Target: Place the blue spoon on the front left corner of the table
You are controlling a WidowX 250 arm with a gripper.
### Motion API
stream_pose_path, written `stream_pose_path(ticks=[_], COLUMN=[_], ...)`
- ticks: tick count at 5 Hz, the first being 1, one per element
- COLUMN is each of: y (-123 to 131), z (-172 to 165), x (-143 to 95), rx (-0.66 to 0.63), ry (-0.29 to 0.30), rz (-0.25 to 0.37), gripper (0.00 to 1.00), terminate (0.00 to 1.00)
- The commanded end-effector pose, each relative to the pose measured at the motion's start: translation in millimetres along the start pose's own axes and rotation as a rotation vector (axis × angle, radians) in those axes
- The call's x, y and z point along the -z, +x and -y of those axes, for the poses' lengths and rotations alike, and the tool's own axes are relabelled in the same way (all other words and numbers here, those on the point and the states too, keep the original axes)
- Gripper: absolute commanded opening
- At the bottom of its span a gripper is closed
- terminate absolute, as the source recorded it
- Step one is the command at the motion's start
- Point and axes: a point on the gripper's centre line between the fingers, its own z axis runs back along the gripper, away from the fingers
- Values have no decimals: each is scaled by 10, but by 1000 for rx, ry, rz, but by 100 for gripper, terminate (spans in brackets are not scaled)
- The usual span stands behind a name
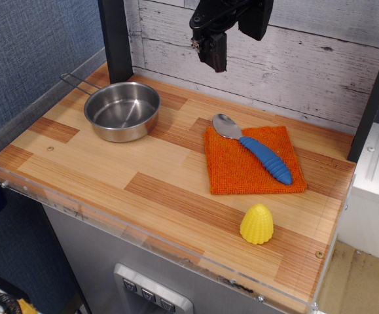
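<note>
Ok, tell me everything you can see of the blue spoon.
The blue spoon has a shiny silver metal bowl and a thick, ribbed, bright-blue handle that looks plastic. It lies flat and diagonal on the orange cloth, bowl toward the back left and overhanging the cloth's corner, handle toward the front right. Nothing else touches it; the hand hangs above, well clear.

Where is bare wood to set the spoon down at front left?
Bare table runs from the steel pan forward to the acrylic front rim, and between pan and orange cloth. The right side is crowded: blue spoon on the cloth, yellow corn piece.
</note>
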Motion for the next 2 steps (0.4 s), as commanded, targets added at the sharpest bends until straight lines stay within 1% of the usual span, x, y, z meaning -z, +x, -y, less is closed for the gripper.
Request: stream_pose_path(ticks=[1, 2], y=[0, -127], z=[0, 82], x=[0, 199], rx=[0, -7], ry=[0, 37], rz=[0, -21], gripper=[100, 100], terminate=[0, 0])
